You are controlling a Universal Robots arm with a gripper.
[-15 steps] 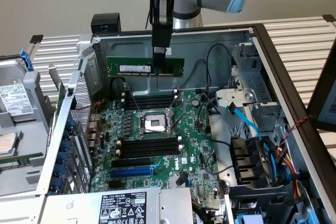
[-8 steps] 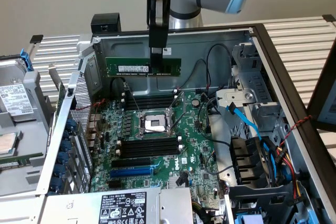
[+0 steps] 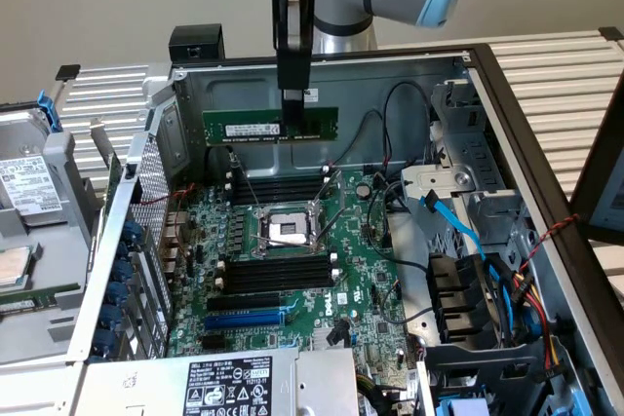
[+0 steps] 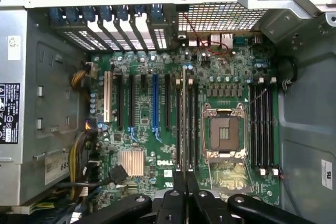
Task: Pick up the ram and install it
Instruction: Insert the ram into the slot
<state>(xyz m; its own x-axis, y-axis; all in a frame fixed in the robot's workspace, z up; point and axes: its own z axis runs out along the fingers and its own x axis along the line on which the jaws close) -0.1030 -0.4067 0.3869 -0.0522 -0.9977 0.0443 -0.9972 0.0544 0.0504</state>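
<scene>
The ram [image 3: 244, 128], a long green stick with a white label, hangs level in the air inside the open computer case, above the far bank of black memory slots [image 3: 278, 188]. My gripper [image 3: 293, 96] comes down from above and is shut on the ram's top edge near its middle. In the wrist view the ram [image 4: 184, 119] appears edge-on as a thin line running out from between the black fingers [image 4: 179, 183]. That line lies over the slots [image 4: 190, 124] beside the CPU socket [image 4: 224, 132].
The motherboard [image 3: 361, 289] carries a bare CPU socket [image 3: 290, 229], a second slot bank [image 3: 278, 270] and a blue slot [image 3: 244, 317]. Cables [image 3: 458, 231] and a drive cage [image 3: 468, 309] crowd the exterior view's right. The case walls [image 3: 322, 80] stand all around.
</scene>
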